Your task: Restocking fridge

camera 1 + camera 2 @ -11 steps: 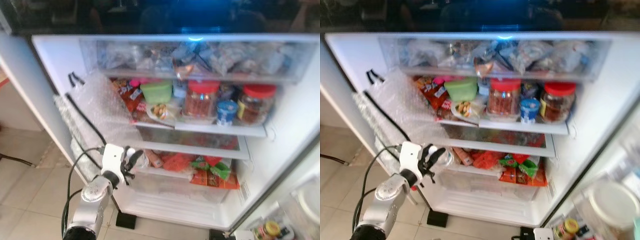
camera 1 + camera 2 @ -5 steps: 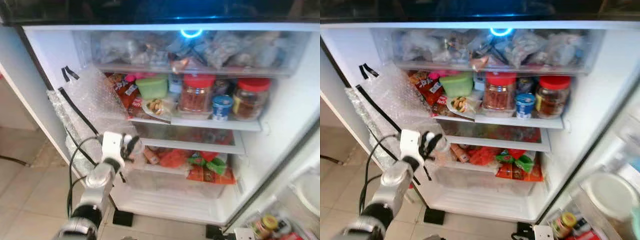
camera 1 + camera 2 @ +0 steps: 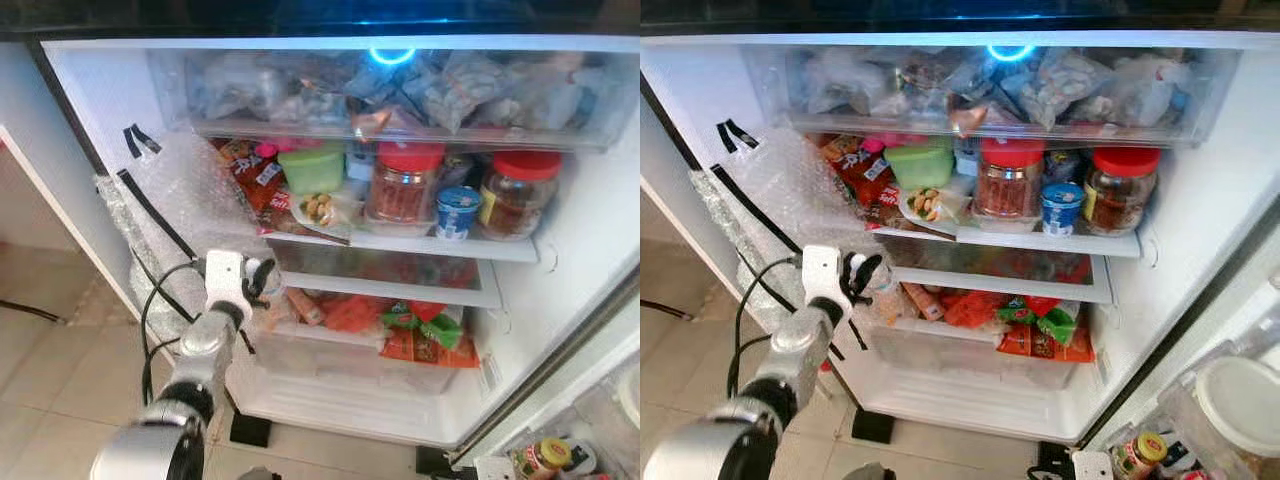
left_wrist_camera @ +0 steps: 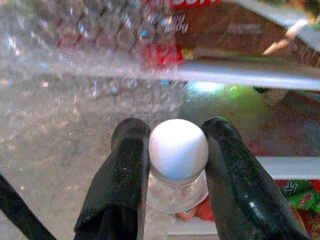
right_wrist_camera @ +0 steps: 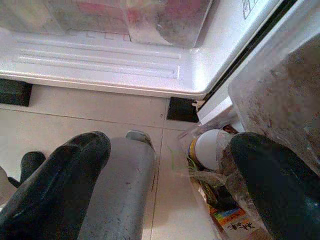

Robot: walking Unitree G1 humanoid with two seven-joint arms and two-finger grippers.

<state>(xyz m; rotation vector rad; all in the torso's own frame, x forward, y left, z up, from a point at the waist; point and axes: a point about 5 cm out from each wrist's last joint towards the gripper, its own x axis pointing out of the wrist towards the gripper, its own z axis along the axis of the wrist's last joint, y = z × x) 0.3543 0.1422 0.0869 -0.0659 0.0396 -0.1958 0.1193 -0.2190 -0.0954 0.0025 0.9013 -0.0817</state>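
Observation:
The fridge (image 3: 560,300) stands open in front of me. My left gripper (image 3: 258,277) reaches to the left end of the lower shelf (image 3: 380,285), just under the bubble wrap (image 3: 185,200). It is shut on a small clear bottle with a white cap (image 4: 178,150), one black finger (image 4: 125,165) on each side of the neck. The bottle (image 3: 878,290) is on its side, beside red and green snack packs (image 3: 410,335). My right gripper (image 5: 165,165) hangs low over the tiled floor by the fridge's bottom edge, fingers wide apart and holding nothing.
The middle shelf holds two red-lidded jars (image 3: 402,185), a blue cup (image 3: 457,210), a green box (image 3: 311,168) and snack packs. A top drawer (image 3: 400,95) is packed with bags. The open door's rack (image 3: 1230,400) at lower right holds jars. A black cable (image 3: 150,310) loops by my left arm.
My left gripper with the bottle has moved further in toward the lower shelf's left end. The camera shifted slightly.

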